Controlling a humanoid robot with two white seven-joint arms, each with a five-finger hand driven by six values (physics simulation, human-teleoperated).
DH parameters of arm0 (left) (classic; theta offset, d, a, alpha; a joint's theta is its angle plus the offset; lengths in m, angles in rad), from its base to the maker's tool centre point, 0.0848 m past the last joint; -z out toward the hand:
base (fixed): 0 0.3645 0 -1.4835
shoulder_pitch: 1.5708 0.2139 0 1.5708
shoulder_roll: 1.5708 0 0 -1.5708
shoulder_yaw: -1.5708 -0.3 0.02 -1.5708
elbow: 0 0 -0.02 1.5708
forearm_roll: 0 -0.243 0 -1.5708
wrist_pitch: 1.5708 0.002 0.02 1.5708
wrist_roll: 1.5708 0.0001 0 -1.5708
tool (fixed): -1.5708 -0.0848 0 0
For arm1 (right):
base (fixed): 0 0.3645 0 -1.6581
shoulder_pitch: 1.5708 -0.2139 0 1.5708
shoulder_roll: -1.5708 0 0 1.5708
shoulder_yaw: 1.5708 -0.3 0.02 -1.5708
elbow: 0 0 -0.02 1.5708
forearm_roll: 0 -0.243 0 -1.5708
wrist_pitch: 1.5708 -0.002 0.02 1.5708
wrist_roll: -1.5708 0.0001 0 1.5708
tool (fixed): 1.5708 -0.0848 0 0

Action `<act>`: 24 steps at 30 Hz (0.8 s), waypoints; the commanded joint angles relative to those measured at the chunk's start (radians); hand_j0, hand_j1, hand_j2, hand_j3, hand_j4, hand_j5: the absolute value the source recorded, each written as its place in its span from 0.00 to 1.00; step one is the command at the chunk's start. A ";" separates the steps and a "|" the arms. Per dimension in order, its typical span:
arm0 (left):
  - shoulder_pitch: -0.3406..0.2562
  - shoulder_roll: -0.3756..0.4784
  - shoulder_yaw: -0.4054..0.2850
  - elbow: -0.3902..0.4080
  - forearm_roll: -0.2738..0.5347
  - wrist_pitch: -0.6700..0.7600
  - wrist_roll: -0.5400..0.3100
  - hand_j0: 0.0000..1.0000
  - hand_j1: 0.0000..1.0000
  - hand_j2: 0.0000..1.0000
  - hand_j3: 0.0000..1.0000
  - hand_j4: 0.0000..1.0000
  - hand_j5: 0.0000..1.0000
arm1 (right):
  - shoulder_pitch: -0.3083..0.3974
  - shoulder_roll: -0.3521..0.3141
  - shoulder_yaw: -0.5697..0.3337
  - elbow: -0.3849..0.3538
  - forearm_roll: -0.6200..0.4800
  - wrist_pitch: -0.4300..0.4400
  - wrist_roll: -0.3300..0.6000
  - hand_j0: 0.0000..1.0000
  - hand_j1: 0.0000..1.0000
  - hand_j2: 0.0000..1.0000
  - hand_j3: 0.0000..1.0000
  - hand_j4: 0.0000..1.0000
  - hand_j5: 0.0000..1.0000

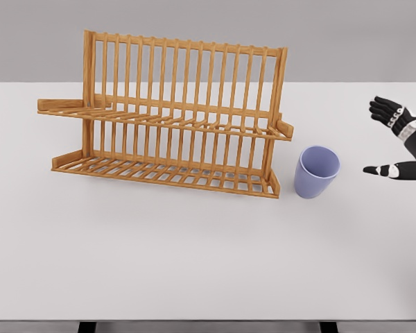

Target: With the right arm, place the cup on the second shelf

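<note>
Head view, cup (316, 172) upright, mouth up, right hand (399, 142) spread, apart

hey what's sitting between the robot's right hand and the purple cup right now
Nothing. In the head view, only bare white table separates the open right hand from the upright purple cup. The wooden dish rack stands on the cup's other side.
</note>
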 commanded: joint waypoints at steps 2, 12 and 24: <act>0.000 0.000 0.000 0.000 0.000 0.000 0.000 1.00 1.00 1.00 1.00 1.00 1.00 | 0.005 0.000 0.005 -0.002 -0.015 0.068 0.000 1.00 1.00 1.00 1.00 1.00 1.00; 0.000 0.000 0.000 0.000 0.000 0.000 0.000 1.00 1.00 1.00 1.00 1.00 1.00 | 0.000 -0.005 0.071 -0.009 -0.015 0.159 0.000 1.00 1.00 1.00 1.00 1.00 1.00; 0.000 0.000 0.000 -0.001 0.000 0.000 0.000 1.00 1.00 1.00 1.00 1.00 1.00 | -0.008 0.001 0.129 0.002 -0.015 0.180 0.000 1.00 1.00 1.00 1.00 1.00 1.00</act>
